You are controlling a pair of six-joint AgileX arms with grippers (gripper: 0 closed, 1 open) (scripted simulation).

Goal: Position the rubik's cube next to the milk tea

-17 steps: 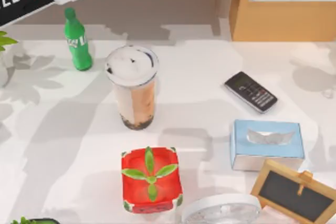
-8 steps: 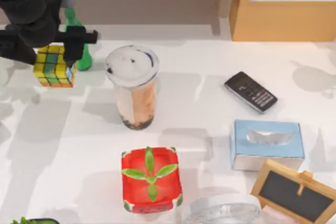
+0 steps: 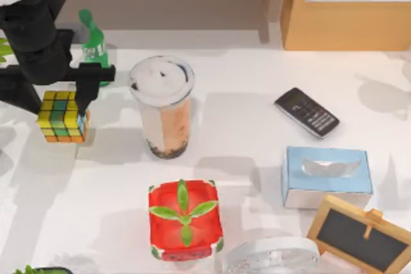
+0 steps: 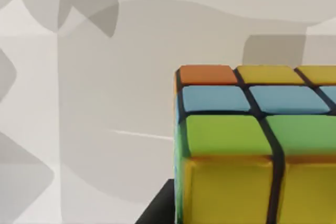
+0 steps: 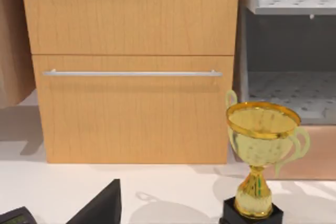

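Now your left gripper (image 3: 64,94), pinching the rubik's cube (image 3: 61,117), has come lower and nearer the counter (image 3: 257,158), left of the milk tea (image 3: 164,110); you're close to setting it down.

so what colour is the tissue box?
Light blue tissue box, with white tissue at its slot; top view shows it best.

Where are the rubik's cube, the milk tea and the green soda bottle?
rubik's cube (image 3: 61,117), top view, centre of its upper face.
milk tea (image 3: 161,80), top view, middle of its white lid.
green soda bottle (image 3: 94,44), top view, on its label.
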